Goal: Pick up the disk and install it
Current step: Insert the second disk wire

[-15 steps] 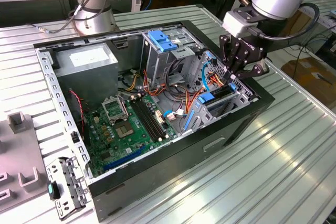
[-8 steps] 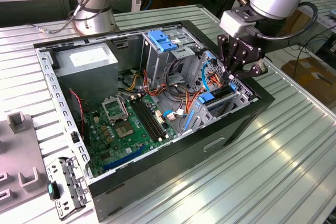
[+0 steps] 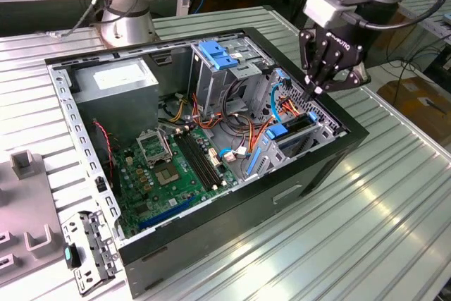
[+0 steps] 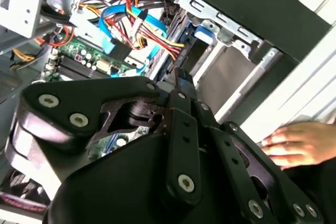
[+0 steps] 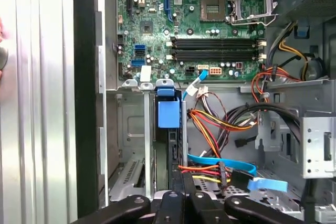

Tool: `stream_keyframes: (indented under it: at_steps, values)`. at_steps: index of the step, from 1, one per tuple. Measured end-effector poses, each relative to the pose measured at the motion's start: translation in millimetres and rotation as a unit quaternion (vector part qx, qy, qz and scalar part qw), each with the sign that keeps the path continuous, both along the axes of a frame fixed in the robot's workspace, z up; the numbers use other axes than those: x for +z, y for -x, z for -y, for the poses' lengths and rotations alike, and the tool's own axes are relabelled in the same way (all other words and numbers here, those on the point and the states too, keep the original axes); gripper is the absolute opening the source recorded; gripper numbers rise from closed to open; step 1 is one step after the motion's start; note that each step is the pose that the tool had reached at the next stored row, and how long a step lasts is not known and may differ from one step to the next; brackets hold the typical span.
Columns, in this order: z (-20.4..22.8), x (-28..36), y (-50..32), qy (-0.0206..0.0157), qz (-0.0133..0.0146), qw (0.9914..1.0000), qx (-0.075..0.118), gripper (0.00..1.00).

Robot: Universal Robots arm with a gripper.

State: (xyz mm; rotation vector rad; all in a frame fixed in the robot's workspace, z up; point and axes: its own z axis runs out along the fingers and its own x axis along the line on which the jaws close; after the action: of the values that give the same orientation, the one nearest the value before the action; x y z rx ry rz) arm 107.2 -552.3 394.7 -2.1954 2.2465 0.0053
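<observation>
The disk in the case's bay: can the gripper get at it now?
Probably yes. The disk stands in the open bay, its blue handle bare; the gripper hangs close over that bay, and the coloured cables lie beside the disk, not across it.

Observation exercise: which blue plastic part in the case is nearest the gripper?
The disk's blue handle, seated just under the gripper; the light-blue latch sits atop the tall cage, farther off.
</observation>
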Motion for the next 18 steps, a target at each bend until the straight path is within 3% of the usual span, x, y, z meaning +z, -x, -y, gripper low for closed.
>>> stream_keyframes:
  at_steps: [3,6,9,13,14,15,16,18]
  values:
    - [-2.7,2.9,2.0,0.0,0.0,1.0,0.0,0.11]
    - [-10.9,2.8,4.5,-0.0001,-0.0001,1.0,0.001,0.11]
    - [-21.6,2.8,4.7,-0.0001,-0.0005,1.0,0.001,0.11]
    - [-40.8,2.9,4.7,0.0014,-0.0011,1.0,0.001,0.11]
    - [-48.7,2.9,4.7,0.0087,-0.002,0.99996,0.001,0.11]
    - [-54.2,2.6,4.8,0.0252,-0.003,0.99968,0.001,0.11]
    - [-60.8,2.1,4.8,0.0383,-0.0035,0.99926,0.001,0.11]
    - [-67.3,0.0,4.7,0.0404,-0.0037,0.99918,0.001,0.11]
